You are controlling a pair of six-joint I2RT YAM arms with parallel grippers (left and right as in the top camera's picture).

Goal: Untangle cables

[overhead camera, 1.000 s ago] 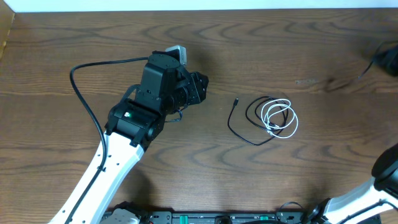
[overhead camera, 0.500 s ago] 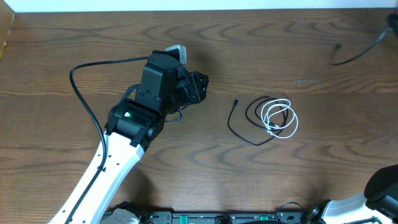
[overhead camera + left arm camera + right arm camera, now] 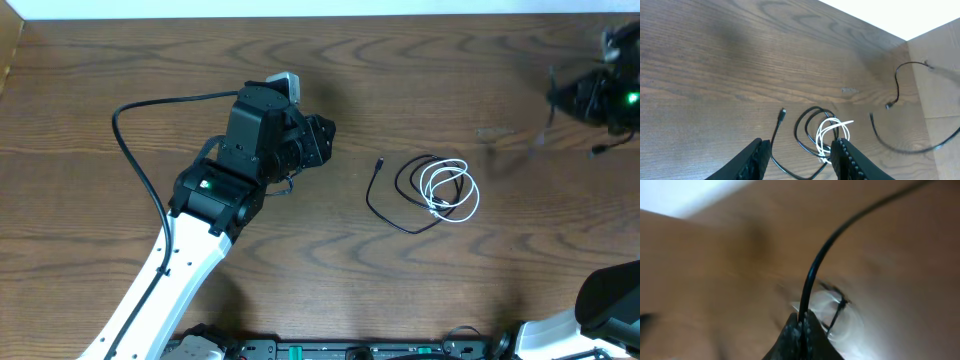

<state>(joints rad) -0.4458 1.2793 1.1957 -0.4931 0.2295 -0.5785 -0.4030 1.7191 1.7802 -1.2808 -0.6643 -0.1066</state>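
A black cable (image 3: 400, 195) lies looped on the wooden table, its plug end (image 3: 380, 162) pointing up-left. A white cable (image 3: 452, 190) is coiled over its right side. Both show in the left wrist view, the black cable (image 3: 805, 125) and the white cable (image 3: 832, 132). My left gripper (image 3: 322, 142) is open and empty, left of the pile, with jaws (image 3: 800, 157) framing it. My right gripper (image 3: 572, 97) is blurred at the far right, above the table. It is shut (image 3: 802, 327) on a second black cable (image 3: 840, 240), which dangles in the air (image 3: 896, 85).
The left arm's thick black wiring (image 3: 140, 130) loops over the table at the left. A light-coloured surface (image 3: 940, 55) borders the table's right edge. The white back edge (image 3: 320, 8) runs along the top.
My right gripper has come into view at the upper right, carrying the second black cable leftward. The left arm and the pile on the table have not moved.
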